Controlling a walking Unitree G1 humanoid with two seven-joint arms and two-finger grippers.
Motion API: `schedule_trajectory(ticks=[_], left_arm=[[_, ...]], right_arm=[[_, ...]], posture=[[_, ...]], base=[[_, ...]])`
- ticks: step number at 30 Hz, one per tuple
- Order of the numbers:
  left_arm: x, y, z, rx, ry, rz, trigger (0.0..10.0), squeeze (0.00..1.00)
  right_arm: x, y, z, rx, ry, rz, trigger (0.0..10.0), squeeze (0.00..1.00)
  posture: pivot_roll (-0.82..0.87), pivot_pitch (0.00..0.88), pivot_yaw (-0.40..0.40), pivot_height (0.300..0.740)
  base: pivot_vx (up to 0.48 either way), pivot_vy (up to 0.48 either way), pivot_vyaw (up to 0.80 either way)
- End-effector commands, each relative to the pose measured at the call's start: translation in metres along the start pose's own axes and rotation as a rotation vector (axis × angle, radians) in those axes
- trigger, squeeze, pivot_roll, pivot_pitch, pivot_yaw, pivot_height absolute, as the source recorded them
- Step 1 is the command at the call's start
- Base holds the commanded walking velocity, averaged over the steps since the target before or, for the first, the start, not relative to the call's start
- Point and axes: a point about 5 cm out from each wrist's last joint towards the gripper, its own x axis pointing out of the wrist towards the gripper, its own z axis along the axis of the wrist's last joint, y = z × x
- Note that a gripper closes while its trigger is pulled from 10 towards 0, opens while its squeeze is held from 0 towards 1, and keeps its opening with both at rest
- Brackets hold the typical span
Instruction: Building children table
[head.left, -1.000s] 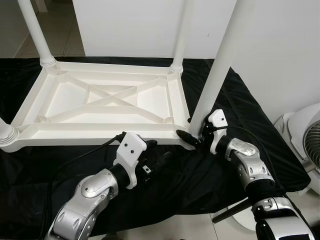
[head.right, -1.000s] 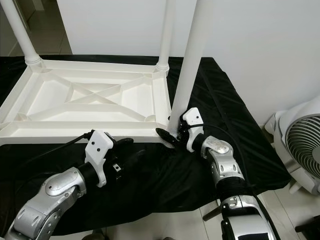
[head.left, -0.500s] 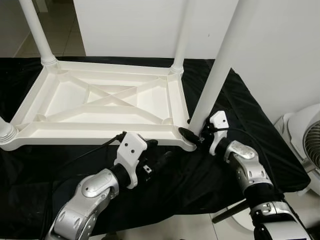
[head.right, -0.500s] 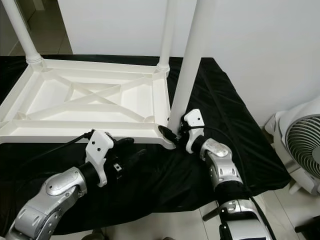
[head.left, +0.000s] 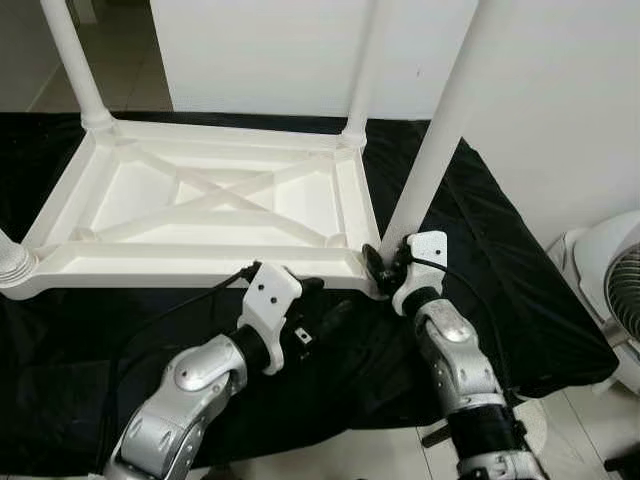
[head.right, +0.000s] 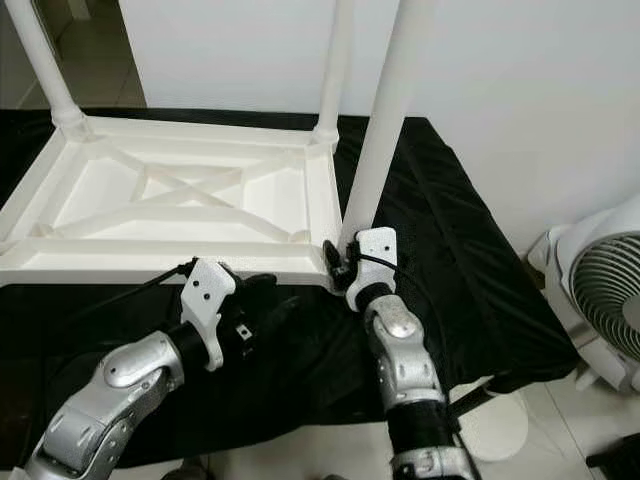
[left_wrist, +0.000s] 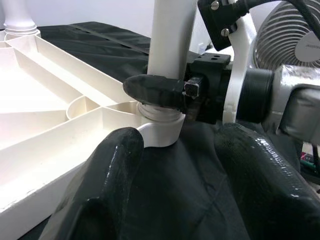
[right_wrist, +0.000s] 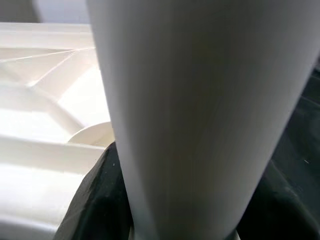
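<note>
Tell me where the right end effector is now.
In the left eye view, the right end effector grips the base of the white table leg at the upturned tabletop's near right corner.

Upturned table (head.left: 215, 200) lies on cloth (head.left: 480, 260), legs up; right gripper (head.left: 385, 268) at near-right leg (head.left: 430, 160) base; left gripper (head.left: 325, 318) just before table's near edge; fan (head.right: 600, 290) far right on floor.

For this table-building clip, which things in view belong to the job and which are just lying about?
Part of the job:
- upturned white tabletop
- white leg at its near right corner
- right tool, shut on that leg's base
- left tool, open, over the black cloth
- three other legs already standing

Just lying about:
- white fan on the floor, right
</note>
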Motion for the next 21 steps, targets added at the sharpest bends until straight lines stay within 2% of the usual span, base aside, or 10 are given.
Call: schedule_trajectory(ticks=[1,7,8,9,10,16,21], left_arm=[[0.004,-0.001,-0.002,0.001,0.001,-0.004,10.0,0.0],[0.005,-0.001,-0.002,0.0,-0.003,-0.009,10.0,0.0],[0.005,-0.001,-0.003,0.001,-0.002,-0.011,10.0,0.0],[0.005,-0.001,-0.003,0.001,-0.002,-0.011,10.0,0.0],[0.005,-0.001,-0.003,0.003,-0.002,-0.012,10.0,0.0],[0.005,0.001,-0.003,0.012,-0.004,-0.011,10.0,0.0],[0.005,0.001,-0.003,0.013,-0.006,-0.01,10.0,0.0]], right_arm=[[-0.008,0.002,-0.017,0.006,0.098,-0.076,0.0,0.0],[-0.011,0.013,-0.012,0.047,0.085,-0.082,0.0,0.0],[-0.011,0.011,-0.011,0.041,0.082,-0.073,10.0,0.0],[-0.011,0.011,-0.011,0.041,0.082,-0.073,10.0,0.0],[-0.011,0.009,-0.01,0.041,0.077,-0.074,10.0,1.0],[-0.01,-0.005,-0.004,0.05,0.047,0.038,10.0,1.0],[-0.009,-0.02,0.001,0.003,0.032,0.138,10.0,1.0]], posture=[[0.15,0.059,-0.091,0.74],[0.15,0.051,-0.089,0.74],[0.15,0.046,-0.088,0.74],[0.15,0.046,-0.088,0.74],[0.15,0.043,-0.089,0.74],[0.15,0.032,-0.09,0.74],[0.16,0.03,-0.091,0.74]], base=[[0.0,0.0,0.0],[0.0,0.0,0.0],[0.0,0.0,0.0],[0.0,0.0,0.0],[0.0,0.0,0.0],[0.0,0.0,0.0],[0.0,0.0,0.0]])
